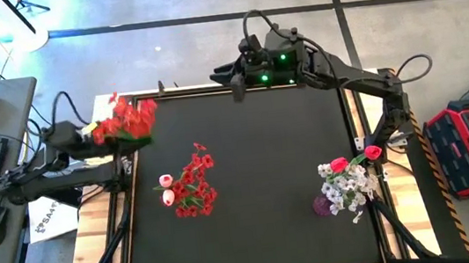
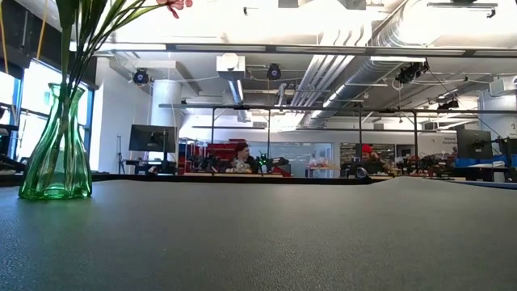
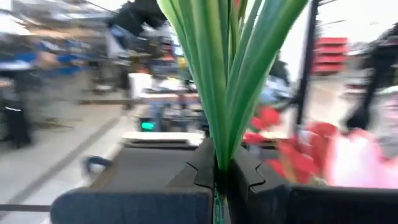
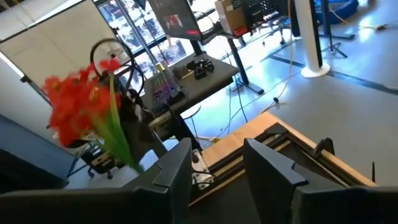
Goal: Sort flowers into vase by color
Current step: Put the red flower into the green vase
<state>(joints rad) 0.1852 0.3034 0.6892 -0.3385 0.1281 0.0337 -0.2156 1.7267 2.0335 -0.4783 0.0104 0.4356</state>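
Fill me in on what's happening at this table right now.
The left gripper, at the table's left edge, is shut on the green stems of a red flower sprig, holding it up. The right gripper hangs open and empty above the far edge. More red and pink flowers stand in a vase mid-table. Another vase already holds white and pink ones.

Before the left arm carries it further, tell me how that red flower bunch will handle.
The red flower bunch is probably light but top-heavy: a wide bloom cluster sits on thin green stems. The left hand pinches the stems low, shut on them, so the head may sway. The long leaves look flexible and could bend or snag on a vase rim.
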